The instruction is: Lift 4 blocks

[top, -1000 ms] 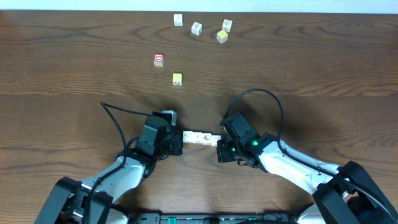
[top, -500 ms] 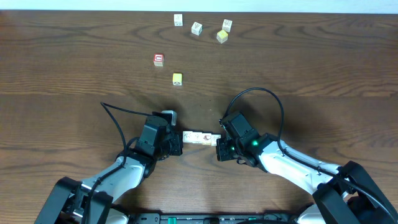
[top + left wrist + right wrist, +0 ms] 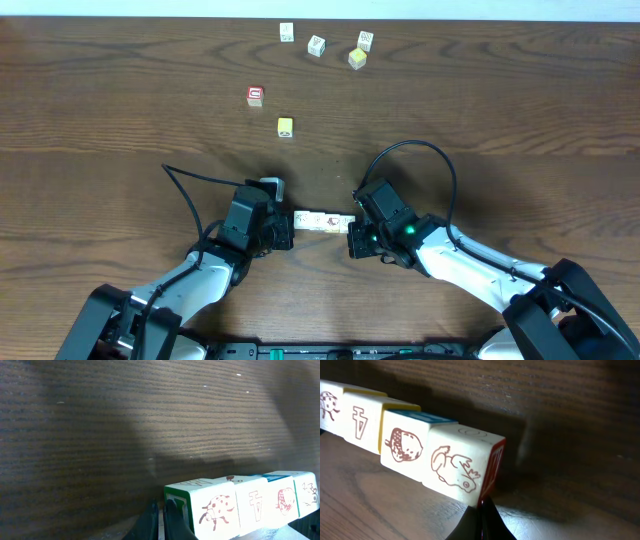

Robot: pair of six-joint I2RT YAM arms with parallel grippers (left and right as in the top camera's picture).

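A row of several white blocks [image 3: 322, 221] with red drawings lies end to end between my two grippers near the table's front. My left gripper [image 3: 286, 233] is shut, and its joined tips [image 3: 163, 519] press against the green-edged end face of the ladybug block [image 3: 216, 510]. My right gripper [image 3: 355, 238] is also shut. Its joined tips [image 3: 482, 519] press the red-edged end face of the last block [image 3: 457, 467] at the other end. The row [image 3: 395, 435] is squeezed lengthwise between both. Whether it is off the table I cannot tell.
Loose cubes lie at the far side: three white ones [image 3: 287, 32] [image 3: 316, 45] [image 3: 365, 40], a yellow one [image 3: 357, 58], a red one [image 3: 255, 95] and another yellow one [image 3: 285, 126]. Black cables loop off both wrists [image 3: 415, 150].
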